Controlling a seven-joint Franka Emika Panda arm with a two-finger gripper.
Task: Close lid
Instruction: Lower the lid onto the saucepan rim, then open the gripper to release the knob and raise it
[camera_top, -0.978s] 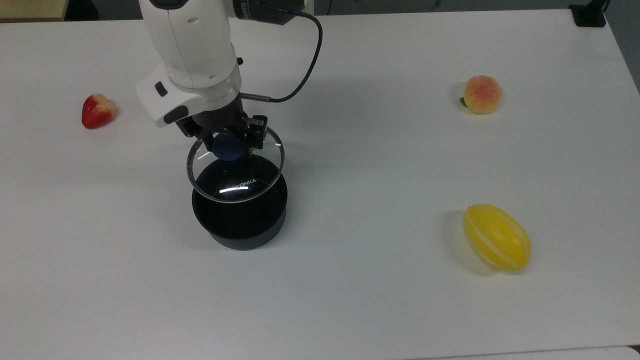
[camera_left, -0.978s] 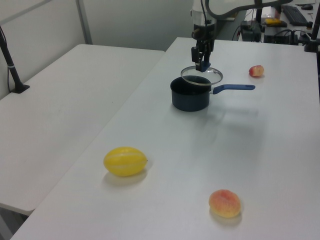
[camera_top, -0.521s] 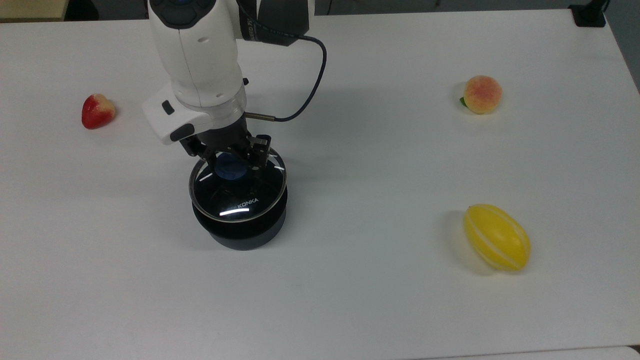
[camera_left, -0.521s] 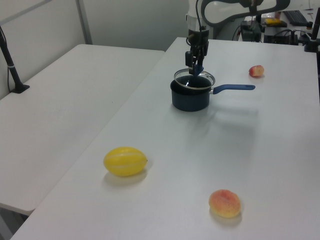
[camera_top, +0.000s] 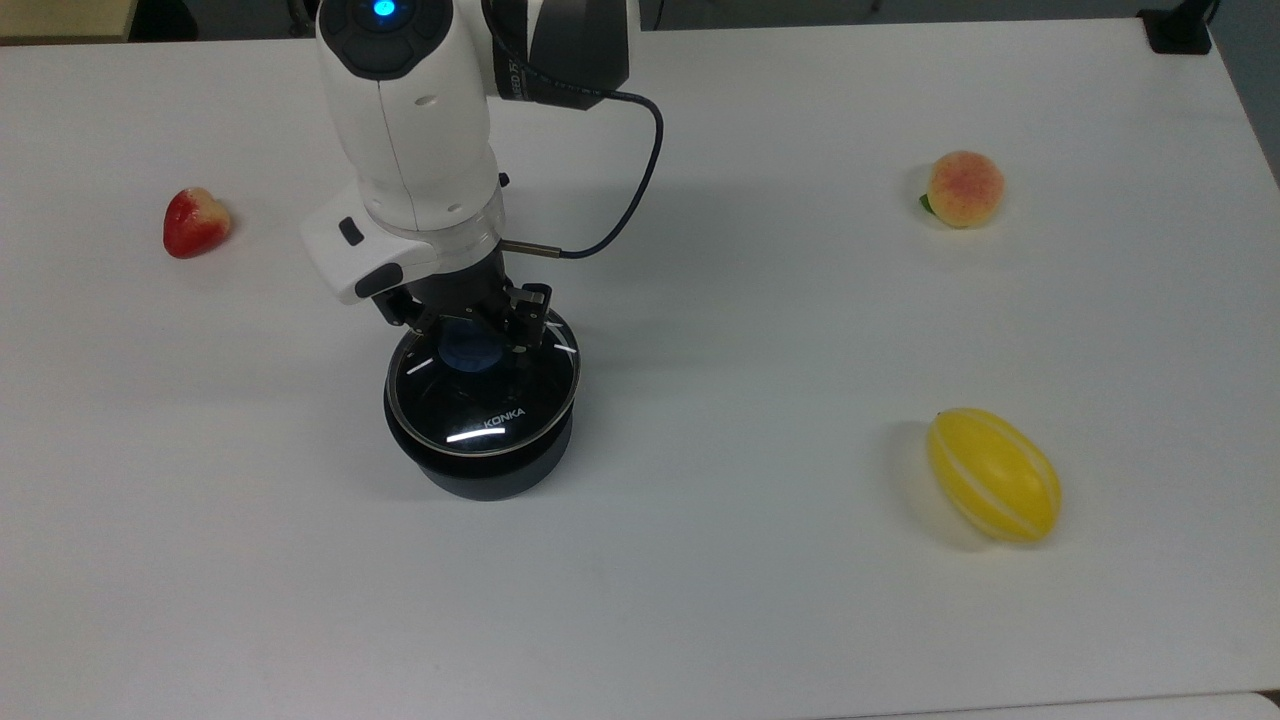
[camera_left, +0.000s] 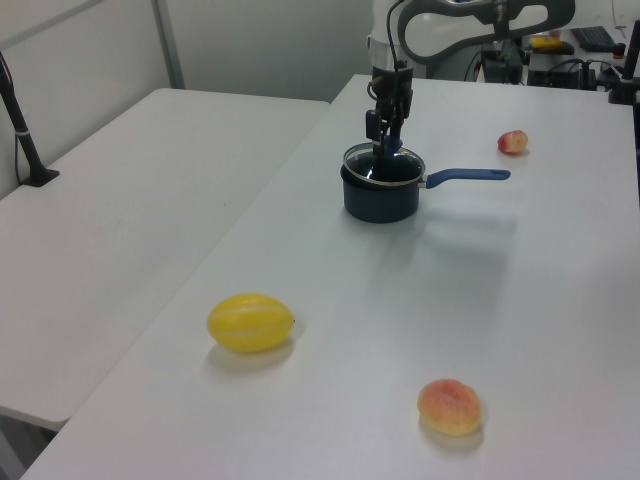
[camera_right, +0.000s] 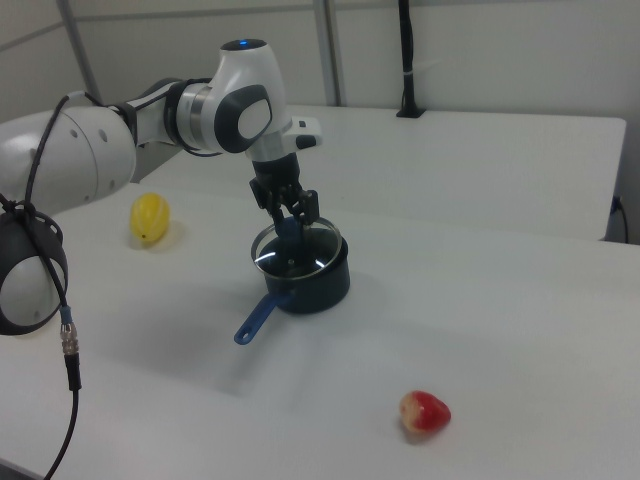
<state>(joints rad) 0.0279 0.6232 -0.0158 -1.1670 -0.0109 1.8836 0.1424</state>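
Observation:
The round glass lid (camera_top: 487, 405) with a metal rim and white "KONKA" lettering is held slightly tilted and off-centre over the mouth of the black saucepan (camera_top: 484, 463), its rim at or just above the pan's. My gripper (camera_top: 470, 335) is shut on the lid's blue knob (camera_top: 472, 347) from above. The left view shows the lid (camera_left: 383, 166) over the saucepan (camera_left: 379, 195) with my gripper (camera_left: 388, 141) over it. In the right view the lid (camera_right: 296, 252) is over the saucepan (camera_right: 312, 283) under my gripper (camera_right: 289, 226).
On the white table (camera_top: 700, 300) lie a strawberry (camera_top: 194, 222), a peach (camera_top: 963, 189) and a yellow melon (camera_top: 993, 475). The pan's blue handle (camera_left: 466, 177) points toward the left view's right. A cable (camera_top: 625, 190) loops from the arm.
My gripper has carried the lid down and toward the top view's bottom, from offset above the saucepan's far rim to slightly tilted and off-centre over its mouth.

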